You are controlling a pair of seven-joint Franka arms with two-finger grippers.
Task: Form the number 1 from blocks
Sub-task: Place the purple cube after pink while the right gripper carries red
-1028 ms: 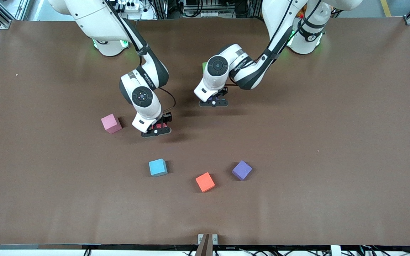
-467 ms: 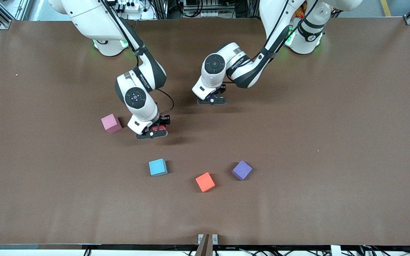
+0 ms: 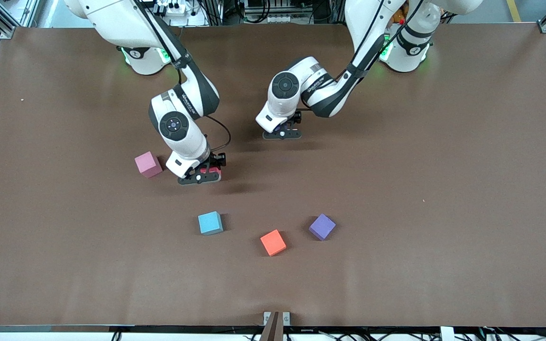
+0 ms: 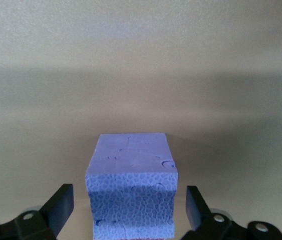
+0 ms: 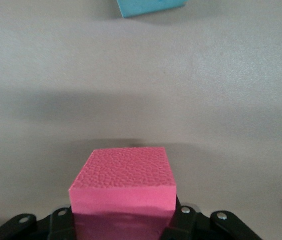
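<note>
The bench [image 3: 396,199] is a matt brown sheet, smooth with a faint sheen. The bright pink block [image 5: 123,187] and the purple-blue block [image 4: 130,192] look like matt foam with a fine pebbled grain. The arm shells [image 3: 180,132] are glossy white plastic with black joints; the jaws look matt black plastic.

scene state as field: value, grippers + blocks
left gripper: open, fingers either side of bluish-purple block, gaps both sides
right gripper: shut on bright pink block, beside pink block
loose on table: pink block, light blue block, orange block, purple block
nearest front camera: orange block
number 1: not yet formed
</note>
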